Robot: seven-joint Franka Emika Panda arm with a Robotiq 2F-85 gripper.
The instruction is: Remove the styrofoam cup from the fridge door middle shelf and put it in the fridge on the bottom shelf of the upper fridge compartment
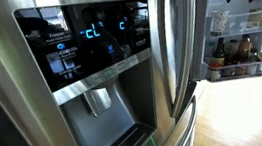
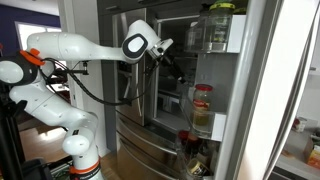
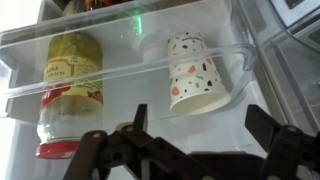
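Gripper (image 3: 198, 128) looming right at the lens in the wrist view, dark fingers (image 3: 138, 125) splayed wide and carrying nothing; it is hanging just short of the door shelf (image 3: 245, 55), lined up on the styrofoam cup (image 3: 194, 72). The speckled cup is sitting behind the shelf's clear rail (image 3: 130, 85), close to the curved end wall; a jar (image 3: 68, 85) of yellow-green contents is standing beside it, a gap showing between the two. In an exterior view the arm (image 2: 85, 50) is stretching across to the open fridge door (image 2: 215, 95).

Dangers I am watching: foam is soft and light, so a hard clench could be crushing the wall, while a glancing finger could be knocking it over before the jaws are closing; a straight pull outward would be dragging the cup into the rail, so it probably needs lifting over that edge; a wide finger swinging towards the jar could be nudging it.

Room looks tight on the end-wall side, freer in the gap by the jar; how much clearance is waiting above the cup I cannot tell.
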